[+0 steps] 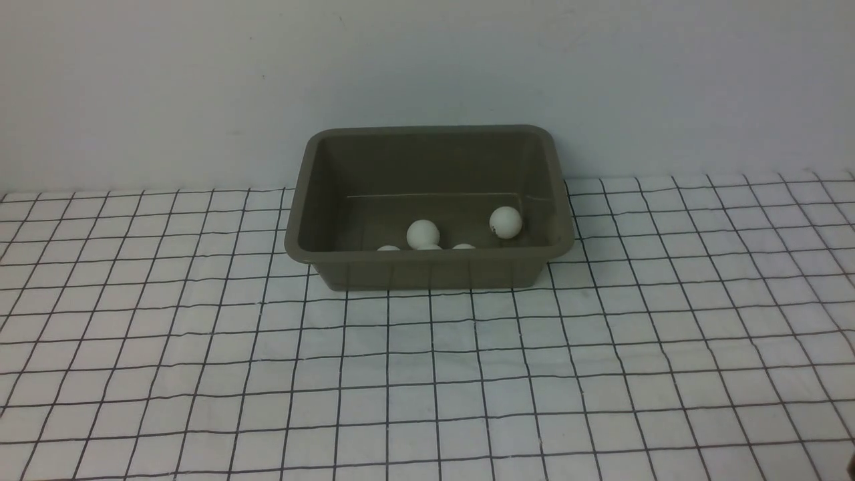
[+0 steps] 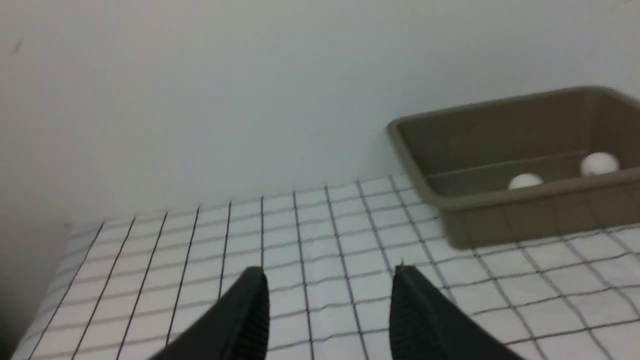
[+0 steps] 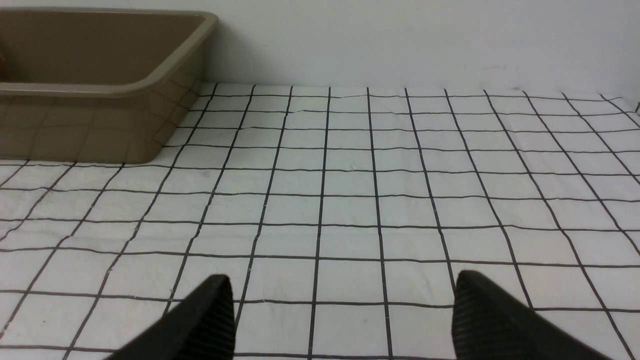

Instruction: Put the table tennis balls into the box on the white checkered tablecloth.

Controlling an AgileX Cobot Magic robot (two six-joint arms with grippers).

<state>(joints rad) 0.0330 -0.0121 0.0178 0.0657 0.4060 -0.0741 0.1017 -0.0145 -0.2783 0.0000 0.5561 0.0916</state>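
Note:
The olive-grey box (image 1: pixel 427 270) stands at the back middle of the white checkered tablecloth (image 1: pixel 427 381). Several white table tennis balls lie inside it: one ball (image 1: pixel 423 233) near the middle, one with a dark mark (image 1: pixel 505 222) to the right, and three more just peeking over the near rim (image 1: pixel 428 246). No arm shows in the front view. In the left wrist view my left gripper (image 2: pixel 327 271) hovers over bare cloth, jaws apart and empty, with the box (image 2: pixel 500 201) and two balls (image 2: pixel 599 163) ahead. My right gripper (image 3: pixel 342 276) stands wide open over cloth, empty, the box (image 3: pixel 100 125) off to one side.
A plain pale wall (image 1: pixel 427 67) rises directly behind the box. The cloth is slightly wrinkled and its left edge (image 2: pixel 65 260) shows in the left wrist view.

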